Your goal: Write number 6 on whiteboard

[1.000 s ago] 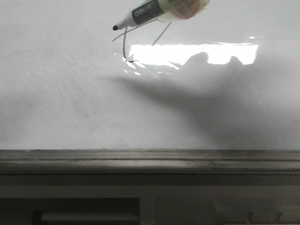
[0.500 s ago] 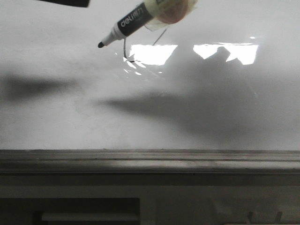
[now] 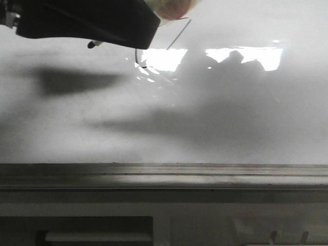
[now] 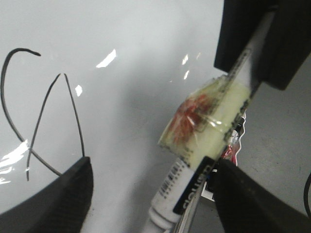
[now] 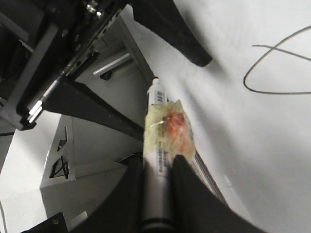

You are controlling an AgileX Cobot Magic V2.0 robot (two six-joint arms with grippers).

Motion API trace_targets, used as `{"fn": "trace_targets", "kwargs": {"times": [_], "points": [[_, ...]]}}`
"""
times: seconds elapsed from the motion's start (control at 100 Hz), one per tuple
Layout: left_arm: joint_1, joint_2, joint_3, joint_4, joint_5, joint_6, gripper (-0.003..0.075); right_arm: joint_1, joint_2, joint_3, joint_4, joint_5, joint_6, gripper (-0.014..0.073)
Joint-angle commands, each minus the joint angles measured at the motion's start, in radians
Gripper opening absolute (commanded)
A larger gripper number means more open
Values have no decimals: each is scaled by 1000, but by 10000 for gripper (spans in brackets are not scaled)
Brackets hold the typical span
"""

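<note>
The whiteboard (image 3: 215, 128) fills the front view. The number 6 (image 3: 137, 57), thin black lines, shows partly at the top, below my left gripper; it also shows in the left wrist view (image 4: 43, 121) and the right wrist view (image 5: 274, 68). My right gripper (image 5: 158, 167) is shut on a marker (image 5: 156, 141) wrapped in yellowish tape (image 4: 209, 121). My left gripper (image 3: 87, 23) is open, its fingers (image 4: 73, 194) on either side of the marker's front part (image 4: 182, 194). The marker's tip (image 3: 93, 45) peeks out below the left gripper, off the board.
A grey metal edge (image 3: 164, 174) runs along the board's near side. Bright glare (image 3: 246, 54) and arm shadows (image 3: 77, 79) lie on the board. White frame parts (image 5: 60, 155) sit beyond the board's edge in the right wrist view.
The marker has moved left and up, away from the drawn lines. My left gripper has come in from the top left and now covers most of the marker in the front view.
</note>
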Motion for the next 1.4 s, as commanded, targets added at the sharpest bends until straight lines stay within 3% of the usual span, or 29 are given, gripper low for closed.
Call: {"fn": "trace_targets", "kwargs": {"times": [0.0,0.46,0.54,0.67,0.74,0.96,1.07,1.2,1.39], "points": [[-9,-8,-34,-39,-5,6,391,-3,-14,-32,51,-29,-20,-45],[-9,4,-34,-39,-3,6,-17,-3,-10,-32,74,-23,-20,-22],[-9,4,-34,-39,-3,6,-20,-3,-10,-32,74,-23,-20,77],[-9,4,-34,-39,-3,6,-20,-5,-10,-32,74,-48,-20,377],[-9,2,-32,-39,-3,1,-20,-13,-12,-32,72,-74,-20,472],[-9,-87,48,-51,-122,-132,-20,-190,-96,-17,58,-63,-20,477],[-9,-161,115,-189,-217,-186,-20,-271,-146,29,54,-58,-20,477],[-9,-207,157,-409,-353,-186,-20,-289,-199,99,54,-79,-20,477],[-7,-137,144,-484,-408,-186,-20,-289,-218,161,101,-108,-20,477]]}}
